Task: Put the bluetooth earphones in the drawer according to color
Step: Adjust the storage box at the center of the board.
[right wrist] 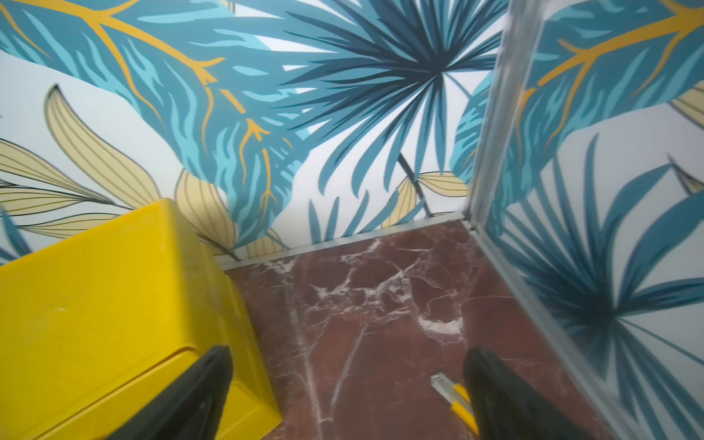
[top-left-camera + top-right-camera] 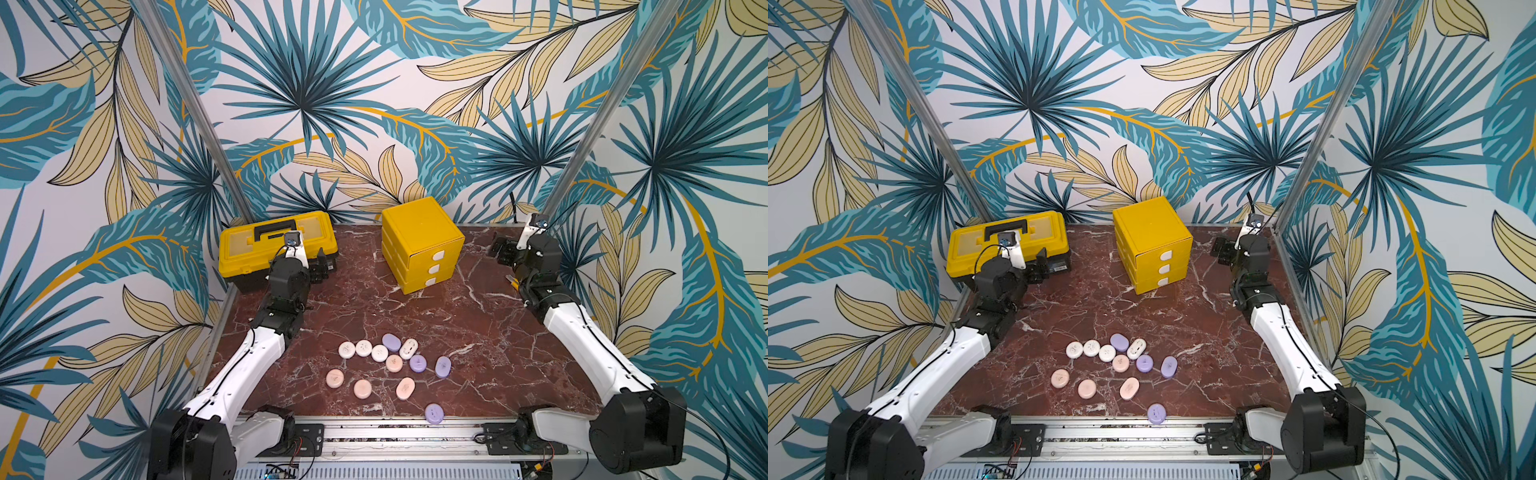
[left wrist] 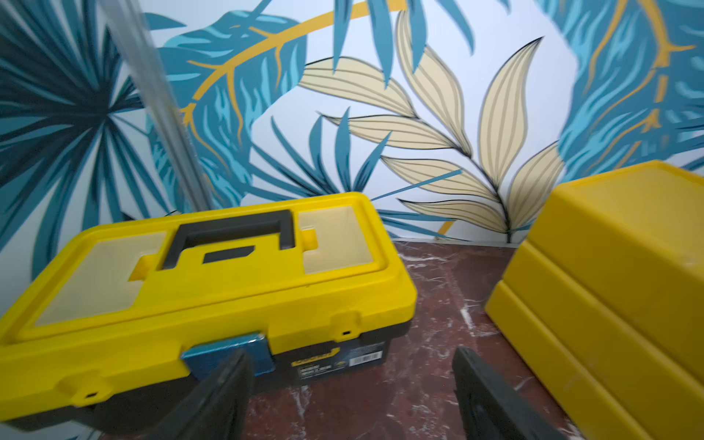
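the bluetooth earphones (image 2: 394, 363) lie loose at six o'clock on the table (image 2: 490, 357), the drawer chest (image 2: 419, 245) stands shut at twelve, and the left gripper (image 2: 323, 262) at ten and right gripper (image 2: 500, 249) at two hang spread and empty, seemingly poised for a first reach.

In both top views we find a wide bare stretch of the marble table (image 2: 478, 332) mid-frame, between the yellow drawer chest (image 2: 419, 241) above and the clustered earphones (image 2: 390, 361) below. The toolbox (image 2: 266, 249) fills the table's upper left corner; an open lane separates it from the chest. One purple case (image 2: 434, 413) sits alone at the lower edge. A utility knife (image 1: 459, 404) lies near the side wall.
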Motion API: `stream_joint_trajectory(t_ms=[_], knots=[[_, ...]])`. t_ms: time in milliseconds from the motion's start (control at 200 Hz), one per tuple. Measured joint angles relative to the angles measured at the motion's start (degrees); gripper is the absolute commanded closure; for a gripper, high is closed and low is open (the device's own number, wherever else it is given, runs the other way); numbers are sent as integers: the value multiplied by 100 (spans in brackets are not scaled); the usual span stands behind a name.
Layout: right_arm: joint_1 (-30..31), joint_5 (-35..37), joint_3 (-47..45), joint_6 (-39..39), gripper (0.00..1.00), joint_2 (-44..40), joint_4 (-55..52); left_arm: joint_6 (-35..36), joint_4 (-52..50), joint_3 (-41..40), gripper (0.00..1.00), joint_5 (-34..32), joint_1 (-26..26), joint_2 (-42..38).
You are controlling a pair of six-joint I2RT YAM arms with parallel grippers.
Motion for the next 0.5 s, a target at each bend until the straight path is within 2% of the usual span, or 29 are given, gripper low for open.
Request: stream_joint_trajectory(t_ms=[105,235,501], knots=[[0,-557,389,444,2,264,-730,-354,-754,619,14,501,-398,245],[-13,-1217,1012,977,3,815,-1298,-835,-1405,1427,11,1054,-846,935],[-74,-2262,2649,1720,6,2144,-1722,-1674,-1919,3008,10,1847,-1368,2481]])
